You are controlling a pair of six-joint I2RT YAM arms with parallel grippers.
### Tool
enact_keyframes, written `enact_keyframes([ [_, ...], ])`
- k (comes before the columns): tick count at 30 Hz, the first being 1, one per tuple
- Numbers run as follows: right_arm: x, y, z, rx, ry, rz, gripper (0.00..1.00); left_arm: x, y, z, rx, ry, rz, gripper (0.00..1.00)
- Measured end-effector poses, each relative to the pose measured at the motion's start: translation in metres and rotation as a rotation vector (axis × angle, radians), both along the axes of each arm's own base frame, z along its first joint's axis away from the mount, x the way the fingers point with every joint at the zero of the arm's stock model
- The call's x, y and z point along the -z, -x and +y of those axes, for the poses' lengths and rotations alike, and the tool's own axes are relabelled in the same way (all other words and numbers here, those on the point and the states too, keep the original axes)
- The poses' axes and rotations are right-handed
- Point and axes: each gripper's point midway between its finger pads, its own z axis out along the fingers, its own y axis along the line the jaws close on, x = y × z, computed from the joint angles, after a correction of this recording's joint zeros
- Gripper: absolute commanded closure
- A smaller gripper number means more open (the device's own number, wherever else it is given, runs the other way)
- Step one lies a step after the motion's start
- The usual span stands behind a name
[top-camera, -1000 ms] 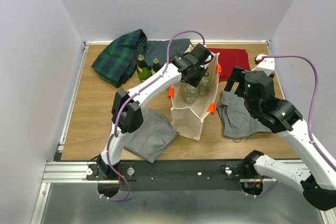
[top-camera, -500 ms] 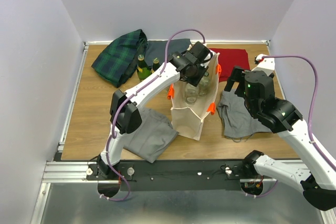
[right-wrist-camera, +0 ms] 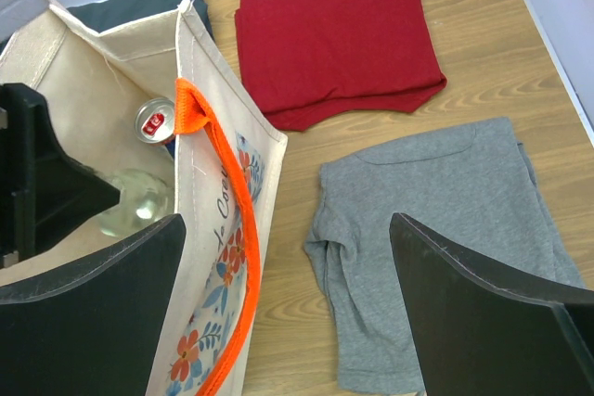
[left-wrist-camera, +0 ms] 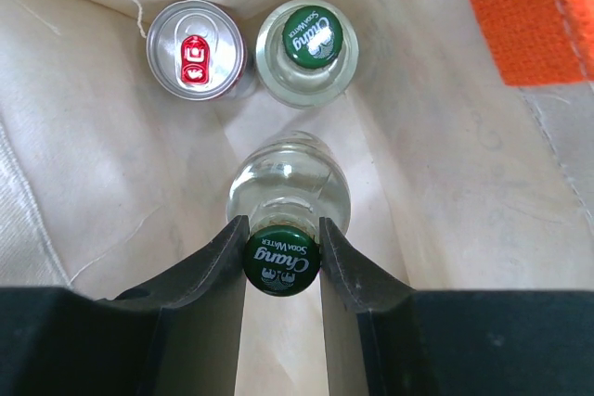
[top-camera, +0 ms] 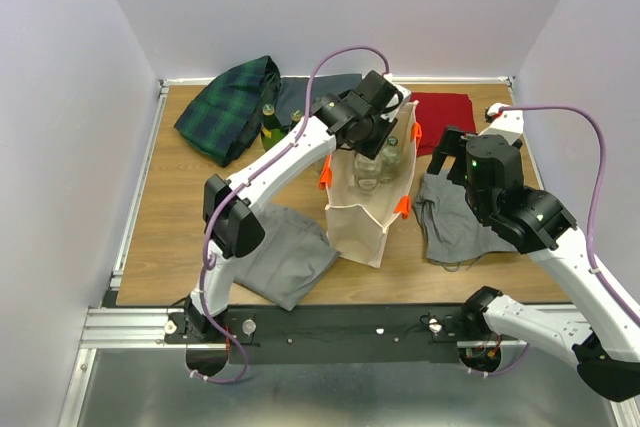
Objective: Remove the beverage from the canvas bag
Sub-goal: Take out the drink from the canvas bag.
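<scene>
The cream canvas bag (top-camera: 362, 217) with orange handles stands upright at the table's middle, and its flowered side (right-wrist-camera: 212, 257) faces the right wrist camera. My left gripper (left-wrist-camera: 282, 225) reaches down into its mouth. It is shut on the green cap of a clear glass soda-water bottle (left-wrist-camera: 288, 183), the beverage. A second clear bottle (left-wrist-camera: 307, 44) and a silver can (left-wrist-camera: 195, 49) stand deeper in the bag. From above, my left gripper (top-camera: 372, 139) is over the bag's far end. My right gripper (right-wrist-camera: 288, 229) hangs open and empty, right of the bag above a grey shirt (right-wrist-camera: 436, 229).
A green plaid cloth (top-camera: 228, 107) and two dark green bottles (top-camera: 268, 125) sit at the back left. A red cloth (top-camera: 440, 110) lies at the back right, a grey cloth (top-camera: 285, 259) front left of the bag, and a dark grey cloth (top-camera: 318, 93) behind it.
My left gripper has risen a little and drawn toward the back, with the bottle still in its grip. The right arm has not moved.
</scene>
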Motion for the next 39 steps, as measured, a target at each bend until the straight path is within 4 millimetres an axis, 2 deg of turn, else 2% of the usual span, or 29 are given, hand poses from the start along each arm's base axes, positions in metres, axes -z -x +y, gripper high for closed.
enact_keyframes([
  [14, 0.000, 0.000, 0.000, 0.000, 0.000, 0.000, 0.00, -0.029, 0.008, 0.007, 0.007, 0.033, -0.028, 1.00],
  [23, 0.000, 0.000, 0.000, 0.000, 0.000, 0.000, 0.00, -0.058, 0.013, 0.012, 0.007, 0.078, -0.070, 1.00],
  [39, -0.002, 0.001, -0.001, 0.000, -0.005, -0.005, 0.00, -0.091, 0.021, 0.022, 0.006, 0.129, -0.120, 1.00],
])
